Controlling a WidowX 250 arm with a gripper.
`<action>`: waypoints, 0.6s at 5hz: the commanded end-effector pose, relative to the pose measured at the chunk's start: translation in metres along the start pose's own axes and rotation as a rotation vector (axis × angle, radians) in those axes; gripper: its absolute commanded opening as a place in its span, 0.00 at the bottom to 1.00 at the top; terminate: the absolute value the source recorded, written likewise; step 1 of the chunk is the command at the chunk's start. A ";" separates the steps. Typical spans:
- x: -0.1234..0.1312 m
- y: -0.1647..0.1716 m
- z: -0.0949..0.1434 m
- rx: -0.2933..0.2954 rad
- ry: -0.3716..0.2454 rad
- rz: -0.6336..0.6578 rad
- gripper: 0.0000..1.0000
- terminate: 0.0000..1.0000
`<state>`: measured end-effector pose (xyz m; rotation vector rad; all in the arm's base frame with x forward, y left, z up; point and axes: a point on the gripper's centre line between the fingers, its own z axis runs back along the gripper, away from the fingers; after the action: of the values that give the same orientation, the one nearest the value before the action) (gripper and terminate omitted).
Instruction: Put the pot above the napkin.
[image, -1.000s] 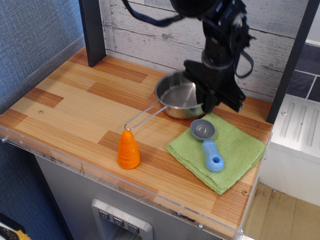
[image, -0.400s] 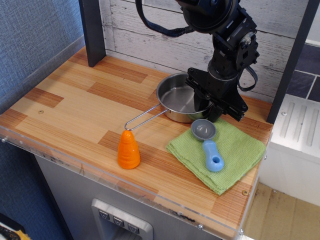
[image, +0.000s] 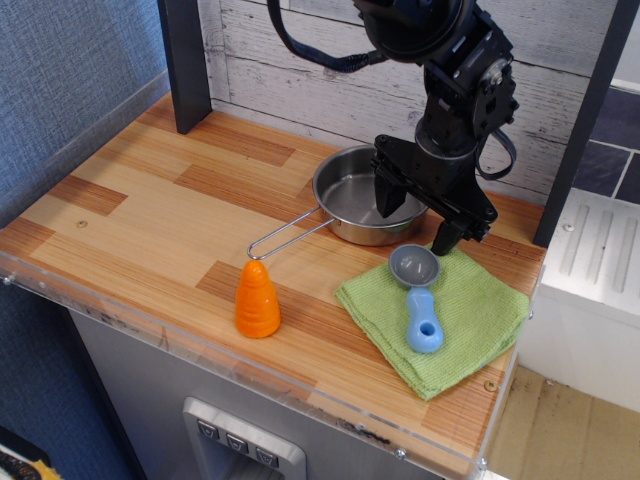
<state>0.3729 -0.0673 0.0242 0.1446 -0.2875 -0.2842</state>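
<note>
- The tool (image: 418, 222) had just opened up. A moment before, it was pinched on the far-right rim of the pot (image: 362, 207); now its fingers stood apart, one over the inside of the pot and one hanging just outside the rim.
- The pot barely shifted between the earlier shots and this one. It sat flat on the bench (image: 150, 215), its thin wire handle pointing toward the orange cone (image: 257, 299).
- The napkin (image: 440, 310) got nudged a bit and its near corner swung in, and the little grey-and-blue scoop (image: 417, 296) riding on it turned with it.
- Looks like the drop-off was basically done: the pot was sitting just behind the napkin's back edge, which reads as "above" it from this angle.
- Pot versus tool: right underneath and slightly left of the spread fingers, apparently no longer gripped, though whether a finger was brushing the rim was hard to tell.
- Probably only backing the arm away was left.
</note>
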 end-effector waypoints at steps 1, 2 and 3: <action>0.024 0.011 0.069 0.007 -0.168 0.030 1.00 0.00; 0.024 0.015 0.092 0.011 -0.207 0.039 1.00 0.00; 0.022 0.019 0.118 -0.003 -0.257 0.064 1.00 0.00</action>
<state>0.3685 -0.0688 0.1264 0.1022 -0.4934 -0.2493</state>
